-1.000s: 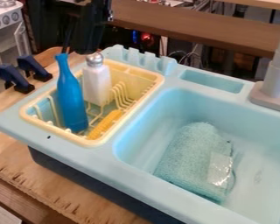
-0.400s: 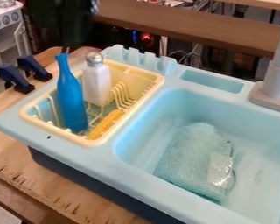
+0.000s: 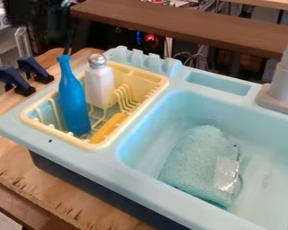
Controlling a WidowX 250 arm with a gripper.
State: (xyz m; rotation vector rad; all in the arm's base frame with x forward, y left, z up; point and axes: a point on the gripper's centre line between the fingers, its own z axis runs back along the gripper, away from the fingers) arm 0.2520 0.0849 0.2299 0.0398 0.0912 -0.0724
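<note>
The black pincer (image 3: 69, 41) is seen at the upper left, just above the mouth of the blue bottle (image 3: 74, 99); whether it is opened or closed, and whether the bottle is touched, cannot be told. The bottle is held upright in the yellow dish rack (image 3: 160, 85), beside a white shaker (image 3: 99, 85) and a yellow corn cob (image 3: 108, 127). A teal cloth (image 3: 194, 157) is contained in the sink basin (image 3: 161, 121).
</note>
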